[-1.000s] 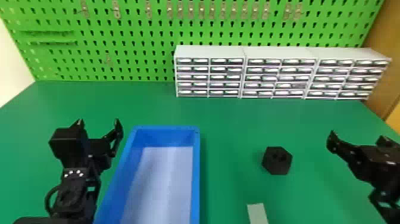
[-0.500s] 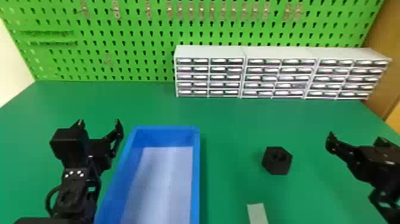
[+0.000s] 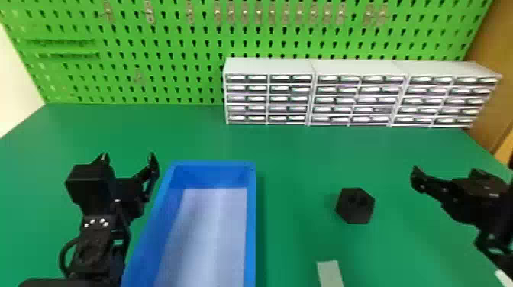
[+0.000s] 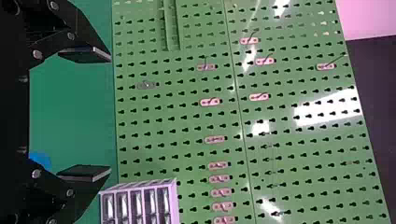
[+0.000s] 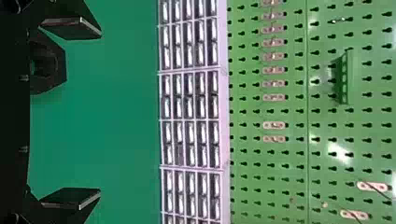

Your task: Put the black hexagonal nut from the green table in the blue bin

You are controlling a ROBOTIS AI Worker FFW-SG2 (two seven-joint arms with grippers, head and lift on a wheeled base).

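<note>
I am hovering my left gripper [image 3: 128, 156] over the green table [image 3: 297, 152], just beside the far left part of the blue bin [image 3: 250, 229], and its two fingers are standing wide apart with only air between them. My right gripper [image 3: 446, 171] is hanging over the right part of the table, and it too is spreading its fingers wide, gripping nothing. The black hexagonal nut [image 3: 355, 206] is sitting on the green surface between the bin and my right gripper, touching neither. Closer to me than the nut, a pale flat piece [image 3: 330, 273] is lying on the table, partly cut off by the bottom edge of my head view. The bin is showing me its pale floor [image 3: 213, 225] inside blue walls. Behind, a row of small drawer cabinets [image 3: 267, 66] is standing along the foot of the green pegboard [image 3: 171, 45], where metal hooks [image 3: 149, 13] are hanging. In my left wrist view, my left gripper [image 4: 108, 114] is facing the pegboard between its parted fingers; in my right wrist view, the nut is peeking out partly behind my right gripper [image 5: 100, 112].
</note>
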